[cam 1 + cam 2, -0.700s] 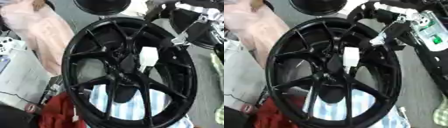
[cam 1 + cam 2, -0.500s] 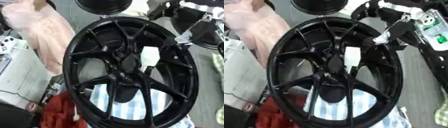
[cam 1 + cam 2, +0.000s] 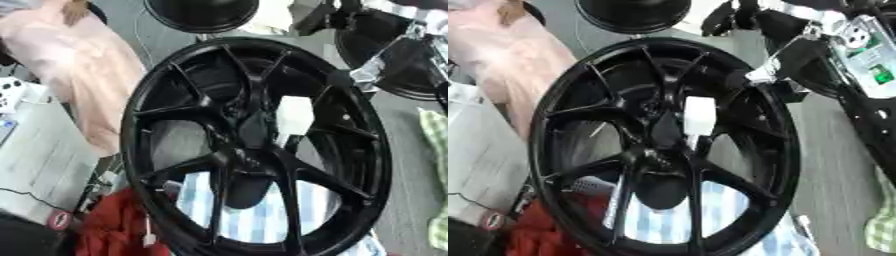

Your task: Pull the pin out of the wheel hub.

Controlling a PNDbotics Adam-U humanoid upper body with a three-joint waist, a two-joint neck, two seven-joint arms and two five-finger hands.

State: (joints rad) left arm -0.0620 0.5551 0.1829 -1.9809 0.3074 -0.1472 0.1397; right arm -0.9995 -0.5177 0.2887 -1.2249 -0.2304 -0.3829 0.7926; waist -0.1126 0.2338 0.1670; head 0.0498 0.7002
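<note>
White pin [image 3: 699, 116] standing upright just right of the black wheel [image 3: 662, 150] centre, long axis running up and down the view. Right robot hand [image 3: 785, 55] up and to the right at the rim, nearer arm; fingers too blurred to tell. Open gaps between spokes around the pin. Left robot hand unseen.

The right arm [image 3: 815, 30] is seen at the upper right as a mostly black assembly with silver joint sections. A bright silver bracket [image 3: 767, 70] is fitted where the arm meets the black right hand [image 3: 785, 57]. A pale panel [image 3: 868, 60] carrying small green markings is mounted along the arm's outer side, with a round silver fitting [image 3: 852, 36] above it. The finger detail cannot be resolved. No cables can be made out on the arm.
</note>
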